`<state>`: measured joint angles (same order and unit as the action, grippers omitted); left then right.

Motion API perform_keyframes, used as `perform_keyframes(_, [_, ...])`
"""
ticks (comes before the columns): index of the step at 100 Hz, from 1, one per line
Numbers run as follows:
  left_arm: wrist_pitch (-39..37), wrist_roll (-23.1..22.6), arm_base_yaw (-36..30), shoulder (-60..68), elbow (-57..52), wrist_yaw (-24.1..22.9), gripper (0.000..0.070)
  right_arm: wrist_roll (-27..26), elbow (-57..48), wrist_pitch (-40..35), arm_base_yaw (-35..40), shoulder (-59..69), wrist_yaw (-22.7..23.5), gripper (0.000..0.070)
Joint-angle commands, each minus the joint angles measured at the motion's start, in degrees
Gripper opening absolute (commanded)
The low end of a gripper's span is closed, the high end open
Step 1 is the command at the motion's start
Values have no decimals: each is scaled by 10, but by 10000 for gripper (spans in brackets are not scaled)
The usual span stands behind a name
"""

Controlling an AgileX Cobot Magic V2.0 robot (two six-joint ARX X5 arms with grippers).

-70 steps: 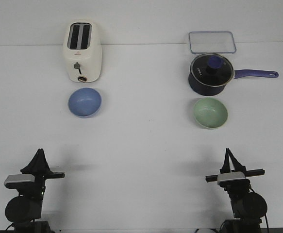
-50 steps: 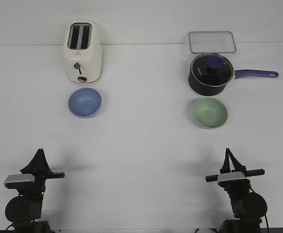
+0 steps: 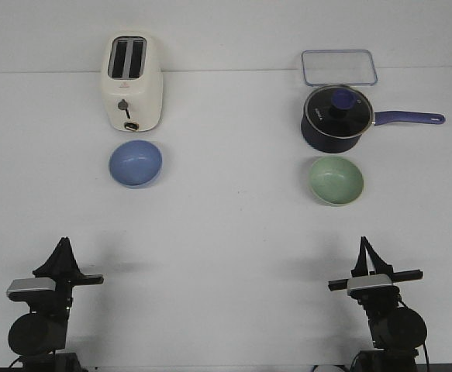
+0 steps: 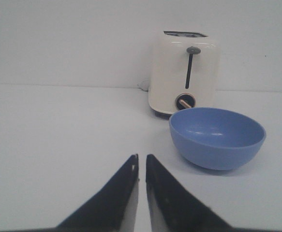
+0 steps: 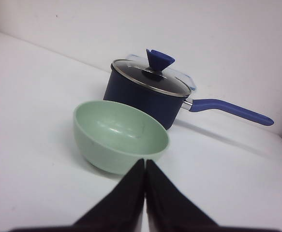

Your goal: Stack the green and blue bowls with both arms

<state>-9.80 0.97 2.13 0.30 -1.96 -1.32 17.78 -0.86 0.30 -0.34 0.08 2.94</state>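
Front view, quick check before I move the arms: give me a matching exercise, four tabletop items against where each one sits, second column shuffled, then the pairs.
Items
1. blue bowl
2. green bowl
3. toaster
4. clear lid

Places
A. far right, behind the saucepan
B. right side, just in front of the saucepan
C. far left, at the back of the table
D. left side, just in front of the toaster

Pairs: 1-D, 2-B, 3-C, 4-A
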Motion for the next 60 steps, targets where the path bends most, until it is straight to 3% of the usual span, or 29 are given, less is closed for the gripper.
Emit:
perform_keyframes(1, [-6, 1, 1, -1, 12, 1, 15, 1, 1, 7, 0, 0, 0, 0])
perform_keyframes(18, [-6, 1, 1, -1, 12, 1, 15, -29, 1, 14, 0, 0, 5, 0])
perform_keyframes(33, [-6, 1, 1, -1, 12, 1, 15, -195, 1, 14, 0, 0, -6, 0])
perform_keyframes(42, [-6, 1, 1, -1, 12, 1, 15, -303, 0, 14, 0, 0, -42, 0])
perform_keyframes(60, [-6, 1, 1, -1, 12, 1, 15, -374, -49, -19, 0, 12, -58, 0])
